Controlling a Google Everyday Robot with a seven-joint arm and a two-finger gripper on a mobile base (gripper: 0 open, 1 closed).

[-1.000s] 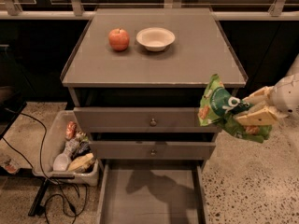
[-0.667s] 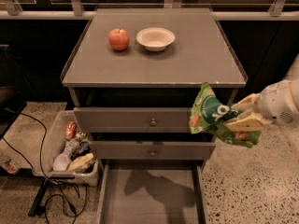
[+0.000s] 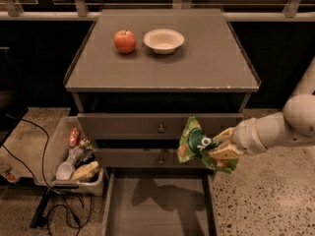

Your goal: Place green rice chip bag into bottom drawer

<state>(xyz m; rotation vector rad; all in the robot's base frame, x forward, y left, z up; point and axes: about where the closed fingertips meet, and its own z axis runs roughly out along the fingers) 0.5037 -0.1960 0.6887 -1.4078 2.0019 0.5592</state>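
Gripping the bag (image 3: 193, 142) between its two tan fingers (image 3: 225, 152), the gripper (image 3: 217, 145) hangs at about 4 o'clock from the centre of the view, in front of the right end of a grey cabinet (image 3: 162, 70). Its pale arm (image 3: 280, 128) reaches in from 3 o'clock.

The bright green bag is in the air, tilted, and overlaps the right ends of two drawer fronts (image 3: 123, 126), each with a round knob (image 3: 161, 128). It is above the right wall of the drawer (image 3: 110, 200), at the end nearest the cabinet, and touches nothing but the gripper. That drawer stands pulled out at 6 o'clock, with a dark shadow across its flat grey floor.

On the cabinet top, towards 12 o'clock, sits a red apple (image 3: 125, 41). A white bowl (image 3: 164, 40) is just beside it at its 3 o'clock, not touching.

At 8 o'clock, left of the cabinet, a grey bin (image 3: 53, 146) holds small wrappers (image 3: 78, 156). A black cable (image 3: 59, 211) trails on the speckled ground at 7 o'clock.
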